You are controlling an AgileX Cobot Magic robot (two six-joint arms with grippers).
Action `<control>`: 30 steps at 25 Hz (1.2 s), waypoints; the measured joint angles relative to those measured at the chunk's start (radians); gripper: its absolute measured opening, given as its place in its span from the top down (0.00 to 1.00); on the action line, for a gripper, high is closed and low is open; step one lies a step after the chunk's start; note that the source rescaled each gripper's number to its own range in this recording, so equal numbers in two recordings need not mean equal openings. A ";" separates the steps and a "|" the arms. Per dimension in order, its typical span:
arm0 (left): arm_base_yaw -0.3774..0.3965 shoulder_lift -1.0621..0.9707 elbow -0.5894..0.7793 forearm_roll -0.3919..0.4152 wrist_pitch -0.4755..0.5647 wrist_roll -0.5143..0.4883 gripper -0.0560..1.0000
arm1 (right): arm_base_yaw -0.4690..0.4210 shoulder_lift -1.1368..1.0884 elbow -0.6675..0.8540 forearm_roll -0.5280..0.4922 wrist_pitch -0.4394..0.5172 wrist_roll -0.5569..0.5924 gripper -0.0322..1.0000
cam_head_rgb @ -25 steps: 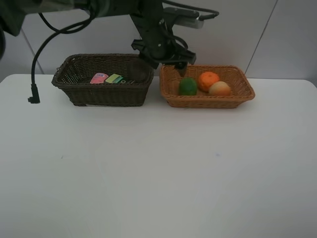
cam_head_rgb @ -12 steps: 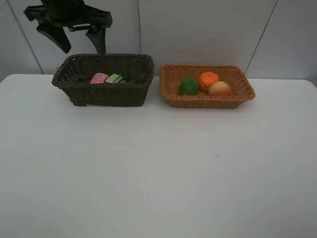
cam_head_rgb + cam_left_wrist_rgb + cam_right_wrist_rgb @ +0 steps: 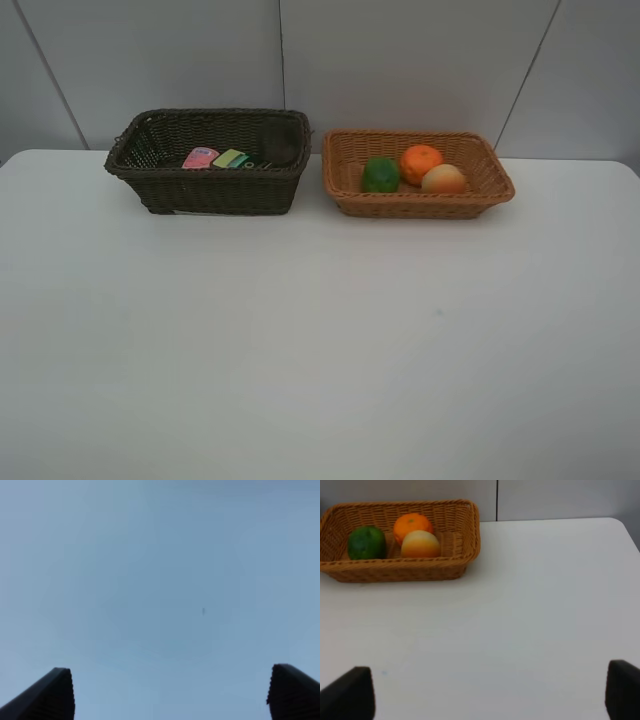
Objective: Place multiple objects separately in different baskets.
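**Sorted, by the look of it: both grippers empty**

Broadly, the table [image 3: 320, 350] lies bare in front, with both baskets at its far edge. The dark brown basket [image 3: 207, 160] sits on the left and holds the pink tube [image 3: 200, 157], a yellow-green item [image 3: 231, 158] and a dark rounded shape [image 3: 280, 147] in its right end. Just beside it, the tan basket [image 3: 417, 172] holds the green lime [image 3: 380, 174], the orange mandarin [image 3: 420, 162] and the paler round fruit [image 3: 443, 179], the two last touching.

My left gripper [image 3: 170, 692] is spread wide with nothing between its tips; my right gripper [image 3: 490, 692] likewise, empty above the table.

The risk I judge from here: sweeping an arm low past the baskets could clip a rim and spill what is sorted.

Hidden: the dark basket's wall covers its floor, so I cannot tell bottle from cup there. My left wrist view shows only pale blue tabletop and my fingertips.
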 joint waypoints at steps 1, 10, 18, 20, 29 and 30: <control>0.002 -0.070 0.040 0.000 -0.001 0.002 0.00 | 0.000 0.000 0.000 0.000 0.000 0.000 0.00; 0.002 -0.593 0.189 0.000 0.011 0.004 0.00 | 0.000 0.000 0.000 0.000 0.000 0.000 0.00; 0.002 -0.933 0.362 0.007 0.046 0.046 0.00 | 0.000 0.000 0.000 0.000 0.000 0.000 0.00; 0.002 -0.972 0.402 -0.003 0.037 0.048 0.00 | 0.000 0.000 0.000 0.000 0.000 0.000 0.00; 0.002 -1.013 0.466 -0.048 -0.001 0.058 0.00 | 0.000 0.000 0.000 0.000 0.000 0.000 0.00; 0.002 -1.022 0.466 -0.044 -0.001 0.068 0.00 | 0.000 0.000 0.000 0.000 0.000 0.000 0.00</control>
